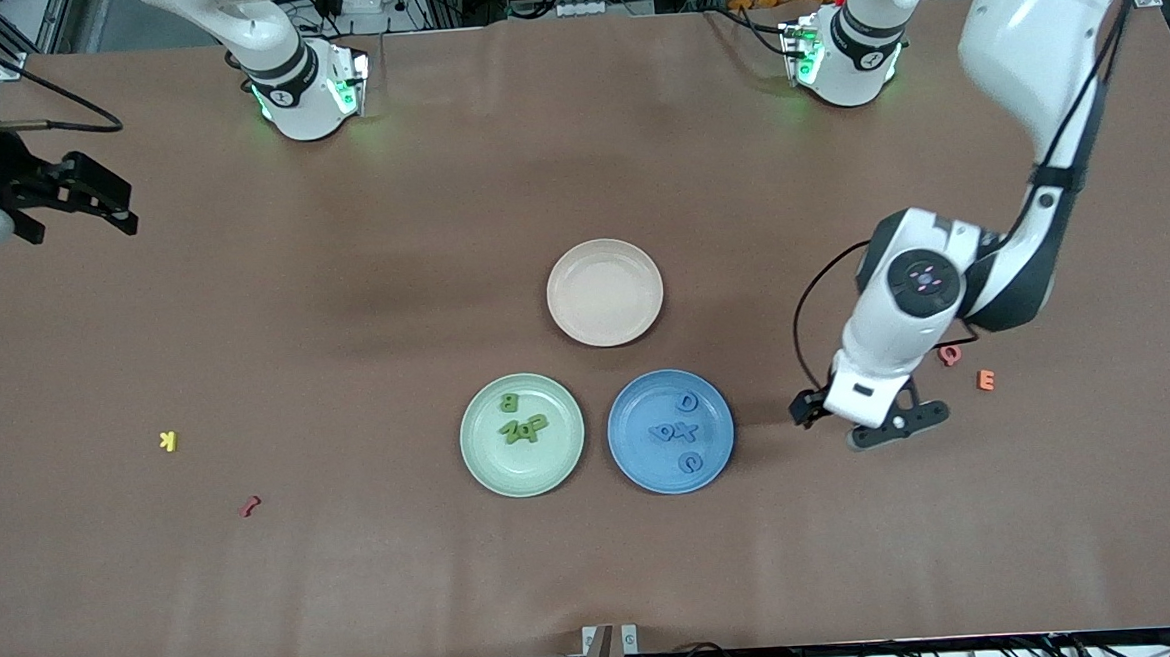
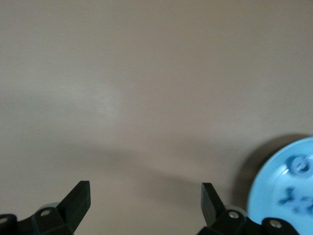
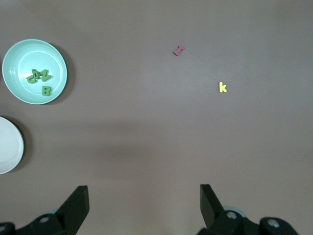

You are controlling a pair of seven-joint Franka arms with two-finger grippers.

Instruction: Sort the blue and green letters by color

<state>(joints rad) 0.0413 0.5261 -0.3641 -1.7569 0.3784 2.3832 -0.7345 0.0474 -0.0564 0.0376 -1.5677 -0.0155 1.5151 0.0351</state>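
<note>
Several green letters (image 1: 522, 427) lie in the pale green plate (image 1: 490, 466), also seen as green letters (image 3: 40, 78) in the green plate (image 3: 13, 55). Several blue letters (image 1: 679, 431) lie in the blue plate (image 1: 640, 466) beside it. In the left wrist view the blue plate (image 2: 274, 196) shows at the edge with blue letters (image 2: 298, 164) in it. My left gripper (image 1: 855, 419) hangs open and empty over bare table just beside the blue plate, toward the left arm's end. Its gap (image 2: 145, 196) frames only tabletop. My right gripper (image 1: 123, 214) waits open and empty over the right arm's end of the table, right gripper (image 3: 144, 200).
An empty cream plate (image 1: 604, 292) sits farther from the front camera than the two coloured plates. A pink Q (image 1: 950, 353) and an orange E (image 1: 986, 380) lie by the left arm. A yellow K (image 1: 168, 441) and a small red piece (image 1: 250, 505) lie toward the right arm's end.
</note>
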